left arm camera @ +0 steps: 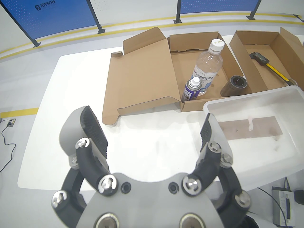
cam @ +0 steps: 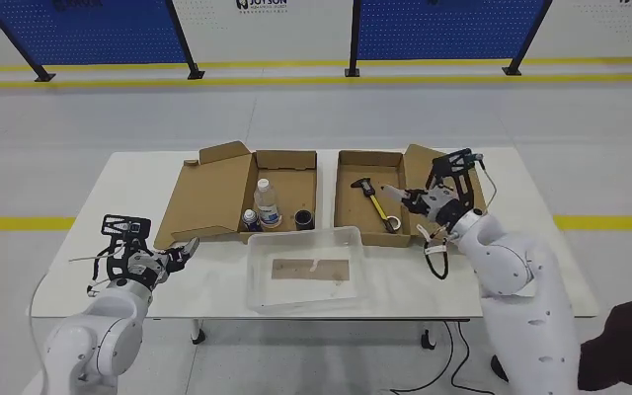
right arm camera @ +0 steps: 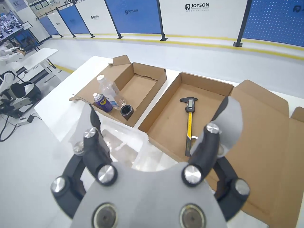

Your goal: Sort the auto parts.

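Top view: left pincer [cam: 184, 253] spread wide, holding nothing, above white table [cam: 128, 197]. Open brown cardboard box [left arm camera: 142, 72] ahead of it holds clear plastic bottle [left arm camera: 209, 67], small blue spray can [left arm camera: 191, 90] and black round tube [left arm camera: 234, 86]. Right pincer [right arm camera: 159, 105] also spread wide, empty, above second brown cardboard box [right arm camera: 166, 119]. Black-and-yellow measuring caliper [right arm camera: 189, 117] lies inside, right by pincer. See-through plastic tub [left arm camera: 249, 95] sits between both pincers.

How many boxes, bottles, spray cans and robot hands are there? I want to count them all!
Cardboard boxes: 2, the left box and the right box
Bottles: 1, the clear bottle
Spray cans: 1, the spray can
Robot hands: 2, the left hand and the right hand, both open
Total: 6
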Controlling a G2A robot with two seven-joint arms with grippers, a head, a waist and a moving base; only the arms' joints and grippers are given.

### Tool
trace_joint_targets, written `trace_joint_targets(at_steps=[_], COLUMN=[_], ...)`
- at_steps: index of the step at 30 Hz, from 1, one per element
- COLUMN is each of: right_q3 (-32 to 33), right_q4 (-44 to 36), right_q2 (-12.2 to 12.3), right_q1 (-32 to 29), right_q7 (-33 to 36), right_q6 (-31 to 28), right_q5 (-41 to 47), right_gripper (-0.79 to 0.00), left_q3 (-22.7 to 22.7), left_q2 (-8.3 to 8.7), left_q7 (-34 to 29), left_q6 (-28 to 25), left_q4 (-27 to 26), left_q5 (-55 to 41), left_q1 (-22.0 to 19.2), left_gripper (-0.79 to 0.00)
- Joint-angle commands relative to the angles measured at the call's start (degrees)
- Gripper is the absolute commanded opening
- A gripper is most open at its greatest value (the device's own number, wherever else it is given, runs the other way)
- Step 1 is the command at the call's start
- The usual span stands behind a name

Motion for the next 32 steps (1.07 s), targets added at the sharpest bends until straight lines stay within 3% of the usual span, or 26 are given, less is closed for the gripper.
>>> trace_joint_targets(at_steps=[1, 9, 32], right_q3=[1.3, 5.5, 5.7], right_q4=[-1.6, -5.1, -5.0], right_q2=[0.3, 1.3, 1.4], right_q1=[-2.0, -7.4, -7.4], right_q7=[-0.1, 0.0, 0.2], right_q6=[-0.8, -5.8, -6.1], right_q5=[0.4, 3.7, 3.8], right_gripper=[0.0, 0.0, -0.001], left_q3=[0.0, 0.0, 0.0], left_q2=[0.0, 0.0, 0.0], left_q7=[0.0, 0.0, 0.0], left_q6=[0.0, 0.0, 0.0], left_q4=[0.0, 0.0, 0.0], left_q5=[0.0, 0.0, 0.0], left_q1=[0.0, 0.0, 0.0], left_gripper=[0.0, 0.0, 0.0])
